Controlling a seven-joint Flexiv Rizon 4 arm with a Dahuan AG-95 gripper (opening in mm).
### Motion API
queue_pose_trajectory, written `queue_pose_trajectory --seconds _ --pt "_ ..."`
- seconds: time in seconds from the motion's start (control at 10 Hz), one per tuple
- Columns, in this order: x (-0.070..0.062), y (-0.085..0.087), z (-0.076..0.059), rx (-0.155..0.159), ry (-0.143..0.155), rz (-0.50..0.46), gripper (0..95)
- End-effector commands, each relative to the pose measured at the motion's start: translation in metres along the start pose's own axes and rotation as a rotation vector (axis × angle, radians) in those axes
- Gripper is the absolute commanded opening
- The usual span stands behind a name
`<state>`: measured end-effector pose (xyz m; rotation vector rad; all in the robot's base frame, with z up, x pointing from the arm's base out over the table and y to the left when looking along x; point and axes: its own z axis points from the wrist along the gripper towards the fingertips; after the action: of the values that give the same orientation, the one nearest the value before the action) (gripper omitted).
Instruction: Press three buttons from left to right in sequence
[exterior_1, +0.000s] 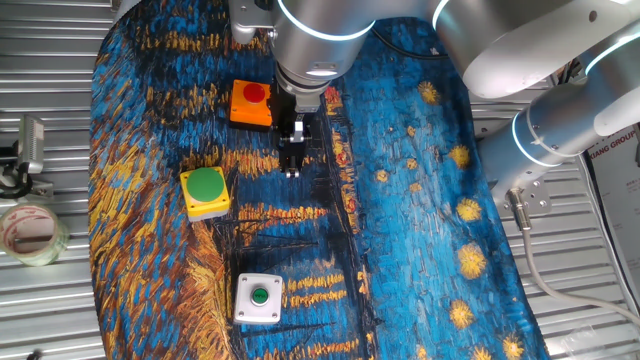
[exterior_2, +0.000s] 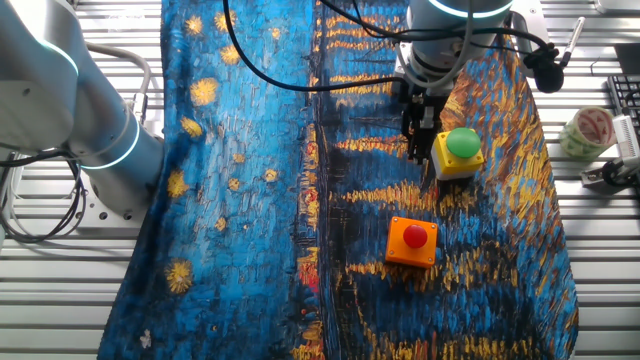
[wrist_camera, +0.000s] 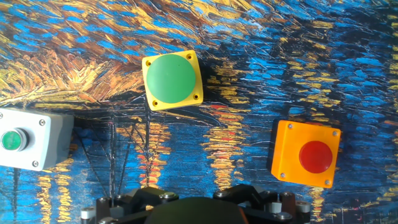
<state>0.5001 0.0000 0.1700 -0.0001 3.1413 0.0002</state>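
Hand view is showing all three boxes on the painted cloth (wrist_camera: 249, 74): the white box with the small green button (wrist_camera: 28, 138) at the left edge, the yellow box with the large green button (wrist_camera: 172, 80) near the middle top, and the orange box with the red button (wrist_camera: 307, 154) at the right. Which end counts as left is depending on the viewpoint, so I cannot tell for certain which button is due first. One fixed view is placing the gripper (exterior_1: 291, 160) above the cloth, just beside the orange box (exterior_1: 251, 104) and near the yellow box (exterior_1: 205, 191), with the white box (exterior_1: 259, 298) well apart from it. The other fixed view is showing the gripper (exterior_2: 419, 148) hanging just beside the yellow box (exterior_2: 458, 152), while the orange box (exterior_2: 412, 242) is lying nearer the camera. The gripper is open, with the fingertips apart. To press well, the arm is probably needing to centre the fingertips over the chosen cap, come down straight, and avoid catching the box edge, which could shove the box across the cloth.
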Motion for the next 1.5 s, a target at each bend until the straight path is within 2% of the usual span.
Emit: queue_pose_trajectory --seconds 0.1,0.2,0.8,1.5 --pt "0.0001 0.0000 0.0000 -0.019 -0.118 -0.035 0.0" --pt "0.0001 0.0000 0.0000 -0.025 -0.117 -0.031 0.0" --pt "0.0002 0.0000 0.0000 -0.005 -0.110 -0.022 0.0" --pt "0.0002 0.0000 0.0000 -0.009 -0.110 -0.025 0.0"
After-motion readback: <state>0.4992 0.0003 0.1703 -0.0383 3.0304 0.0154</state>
